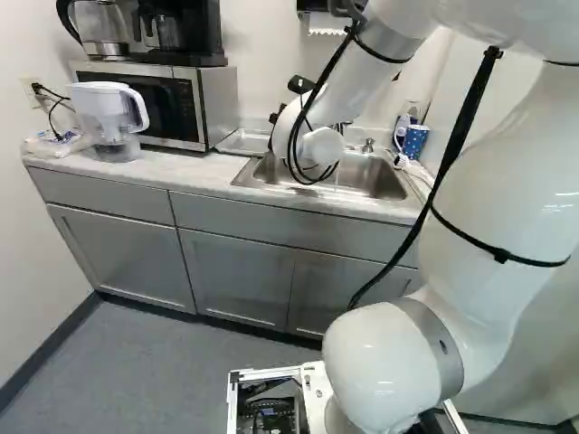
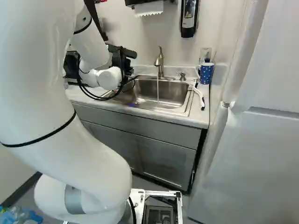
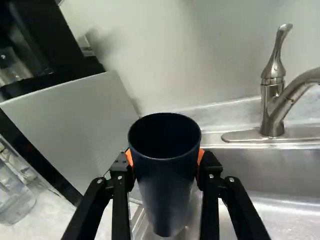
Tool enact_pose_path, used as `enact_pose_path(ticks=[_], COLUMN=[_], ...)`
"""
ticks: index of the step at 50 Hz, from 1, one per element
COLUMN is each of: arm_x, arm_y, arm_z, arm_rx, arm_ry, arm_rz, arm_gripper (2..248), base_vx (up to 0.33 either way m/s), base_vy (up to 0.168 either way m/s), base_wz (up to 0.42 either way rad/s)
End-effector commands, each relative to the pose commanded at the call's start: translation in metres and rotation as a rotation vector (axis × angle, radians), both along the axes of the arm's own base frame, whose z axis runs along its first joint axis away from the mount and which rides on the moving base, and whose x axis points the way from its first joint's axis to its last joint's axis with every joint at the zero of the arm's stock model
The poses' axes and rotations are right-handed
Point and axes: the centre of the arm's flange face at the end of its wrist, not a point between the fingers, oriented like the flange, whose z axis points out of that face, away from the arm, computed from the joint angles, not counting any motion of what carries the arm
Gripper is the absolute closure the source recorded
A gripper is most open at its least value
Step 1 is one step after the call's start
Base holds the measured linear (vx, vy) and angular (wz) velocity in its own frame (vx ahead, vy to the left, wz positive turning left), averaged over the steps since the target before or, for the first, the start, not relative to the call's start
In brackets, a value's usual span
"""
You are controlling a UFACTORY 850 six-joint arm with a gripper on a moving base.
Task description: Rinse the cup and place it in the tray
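Right base view, running water [image 2: 158, 91], wrist view, cup [image 3: 167, 180] between orange pads [image 3: 201, 155]

- Pale bench [image 1: 185, 172] over grey cabinets [image 1: 235, 271]
- Microwave [image 1: 217, 101] against the wall
- Pitcher [image 1: 102, 110], upright just beside it
- Sink [image 2: 176, 93] set in, tap [image 2: 160, 65] behind its basin
- Blue mug [image 2: 206, 73] and a white-handled brush [image 2: 200, 95] near the sink's right side

Smooth, matt cup [image 3: 167, 187], shiny metal faucet [image 3: 272, 102], satiny metal sink [image 3: 270, 172], smooth, glossy arm [image 1: 384, 362].
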Motion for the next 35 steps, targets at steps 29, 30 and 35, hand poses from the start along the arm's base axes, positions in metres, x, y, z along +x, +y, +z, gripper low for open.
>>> enact_pose_path(ticks=[29,30,35], arm_x=[0.0000,0.0000,0.0001], arm_y=[0.0000,0.0000,0.0000], arm_z=[0.0000,0.0000,0.0000], arm_rx=[-0.218,-0.218,-0.218], arm_ry=[-0.031,-0.031,-0.031], arm_rz=[0.016,0.016,0.016], arm_gripper=[124,124,124], base_vx=[0.000,0.000,0.000], base_vy=[0.000,0.000,0.000], base_wz=[0.000,0.000,0.000])
